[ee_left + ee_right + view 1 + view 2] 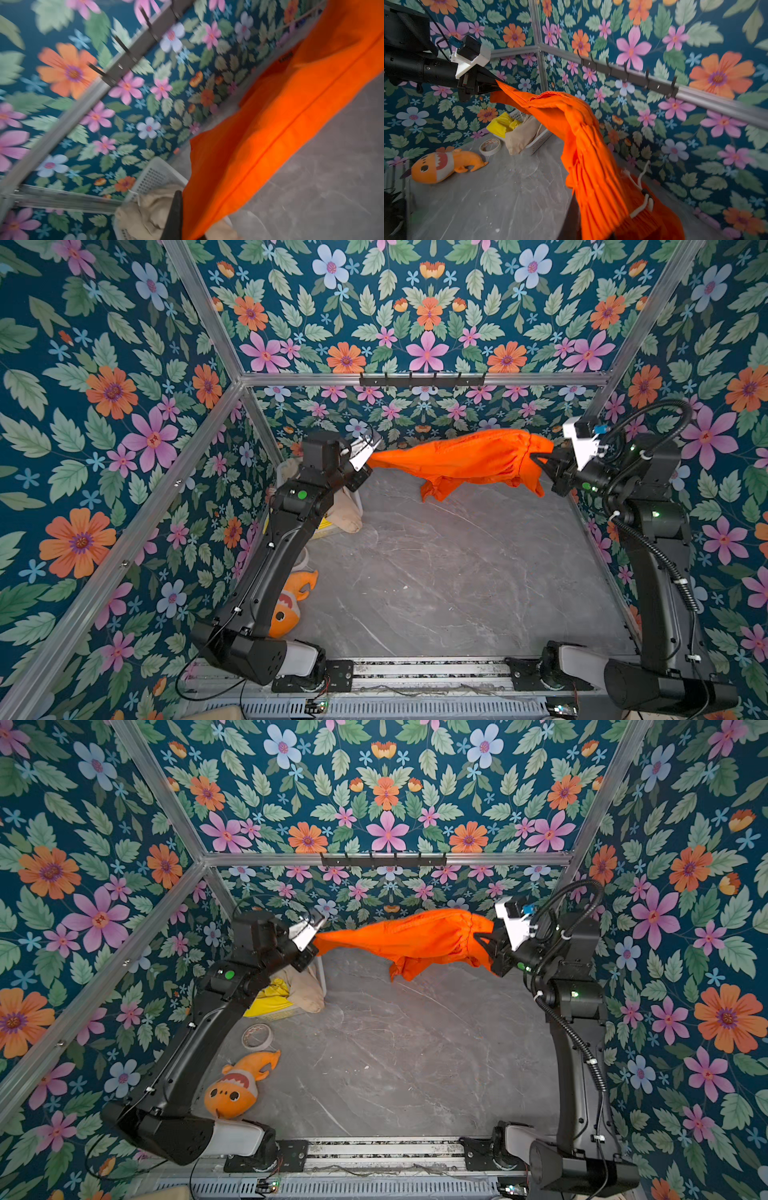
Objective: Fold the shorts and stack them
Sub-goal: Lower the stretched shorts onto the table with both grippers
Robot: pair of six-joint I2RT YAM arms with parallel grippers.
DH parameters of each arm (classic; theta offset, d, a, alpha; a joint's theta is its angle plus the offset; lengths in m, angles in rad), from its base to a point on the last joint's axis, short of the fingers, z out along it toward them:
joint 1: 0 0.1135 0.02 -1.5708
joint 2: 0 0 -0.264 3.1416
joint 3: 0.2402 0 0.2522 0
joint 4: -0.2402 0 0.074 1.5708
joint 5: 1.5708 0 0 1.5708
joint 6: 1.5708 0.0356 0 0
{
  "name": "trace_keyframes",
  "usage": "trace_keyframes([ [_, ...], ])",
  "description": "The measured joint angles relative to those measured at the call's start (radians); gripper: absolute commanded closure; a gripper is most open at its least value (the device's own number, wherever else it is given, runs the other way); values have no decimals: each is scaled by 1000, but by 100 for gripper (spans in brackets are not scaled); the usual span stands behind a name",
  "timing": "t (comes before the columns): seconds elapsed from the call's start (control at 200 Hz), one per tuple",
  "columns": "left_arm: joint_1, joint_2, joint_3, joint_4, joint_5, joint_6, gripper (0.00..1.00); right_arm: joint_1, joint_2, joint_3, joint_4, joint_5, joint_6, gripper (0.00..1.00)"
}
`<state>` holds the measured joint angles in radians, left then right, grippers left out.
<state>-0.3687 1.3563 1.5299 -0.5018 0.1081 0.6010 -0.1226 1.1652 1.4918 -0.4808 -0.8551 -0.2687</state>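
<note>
The left gripper point(369, 459) and right gripper point(538, 458) are clamping opposite ends of the orange shorts point(465, 456), hanging taut between them above the counter point(457, 572); both should be lowering together, keeping tension, to spread them flat.

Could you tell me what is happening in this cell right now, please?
Both arms hold the orange shorts stretched in the air above the table: the left gripper is shut on one end, the right gripper on the waistband end. The beige shorts and yellow shorts lie unfolded in the white basket; nothing is stacked yet.
</note>
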Motion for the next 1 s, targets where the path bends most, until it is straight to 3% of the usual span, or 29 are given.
trace_keyframes([
  [0.18, 0, -111, -297, -39, 16, 13, 100, 30, -204, -410, -58, 18, -37, 100],
  [0.32, 0, -136, -408, -54, 23, 31, 100, 130, -267, -562, -124, 27, -37, 100],
  [0.485, -7, -121, -448, -91, 63, 60, 100, 254, -278, -578, -225, 95, -120, 100],
  [0.695, -71, -161, -545, -108, 91, 109, 98, 333, -285, -560, -406, 182, -377, 100],
  [0.86, -72, -174, -606, -94, 35, 78, 99, 339, -272, -566, -420, 301, -474, 100],
  [1.0, -77, -95, -555, -35, 22, 21, 99, 306, -118, -458, -339, 374, -514, 100],
])
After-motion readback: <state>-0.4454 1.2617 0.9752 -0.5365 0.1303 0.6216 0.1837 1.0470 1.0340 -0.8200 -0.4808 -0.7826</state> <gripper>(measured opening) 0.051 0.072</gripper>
